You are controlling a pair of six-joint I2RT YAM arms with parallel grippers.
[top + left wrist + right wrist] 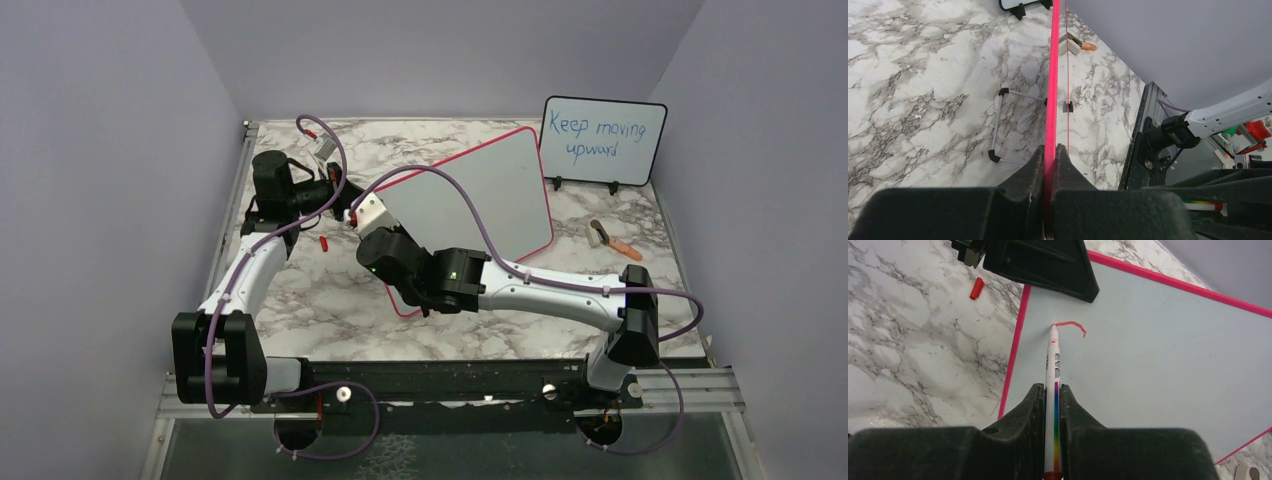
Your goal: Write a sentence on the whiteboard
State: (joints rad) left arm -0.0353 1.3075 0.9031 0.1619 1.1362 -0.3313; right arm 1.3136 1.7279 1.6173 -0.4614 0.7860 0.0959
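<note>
Your left pincer (1049, 150) is clamped on the pink-red frame of the whiteboard (500, 180), which is held up askew above the middle of the table (300, 300). Your right pincer (1052, 390) grips a white marker (1052, 355), its tip touching the board near that edge. The sentence (1074, 325) is only one short red stroke. A red cap (977, 288) lies on the table nearby.

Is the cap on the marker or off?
Off. The marker in the right tool has its bare tip on the whiteboard, leaving a red stroke, and what looks like its red cap lies on the table.
</note>
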